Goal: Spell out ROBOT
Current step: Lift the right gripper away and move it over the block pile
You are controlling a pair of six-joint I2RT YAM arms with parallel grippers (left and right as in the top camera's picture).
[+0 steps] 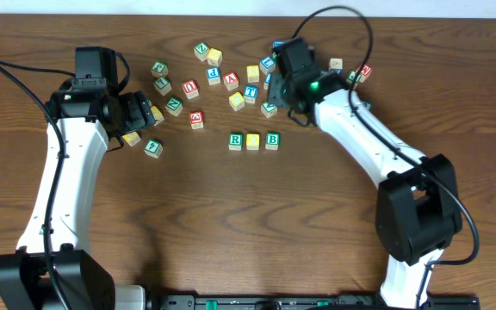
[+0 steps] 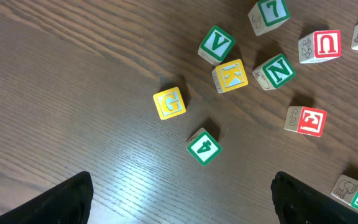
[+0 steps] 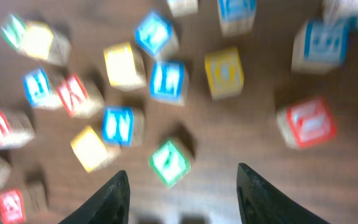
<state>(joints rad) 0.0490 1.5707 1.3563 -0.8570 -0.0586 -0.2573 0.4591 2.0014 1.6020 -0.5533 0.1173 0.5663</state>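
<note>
A row of three blocks lies mid-table: a green R (image 1: 235,140), a yellow block (image 1: 253,140) and a green B (image 1: 272,139). Loose letter blocks are scattered behind the row. My right gripper (image 1: 276,86) is open and empty over the right part of the scatter. Its blurred wrist view shows the open fingers (image 3: 181,171) just below a green block (image 3: 169,163), with a yellow block (image 3: 224,73) and a blue block (image 3: 167,81) further off. My left gripper (image 1: 143,114) is open and empty (image 2: 182,180) over bare table, near a green 4 (image 2: 204,147) and a yellow G (image 2: 169,102).
The left wrist view also shows a green V (image 2: 216,43), a yellow K (image 2: 230,76), a green N (image 2: 277,71), a red E (image 2: 305,121) and a red U (image 2: 321,46). Black cables loop from both arms.
</note>
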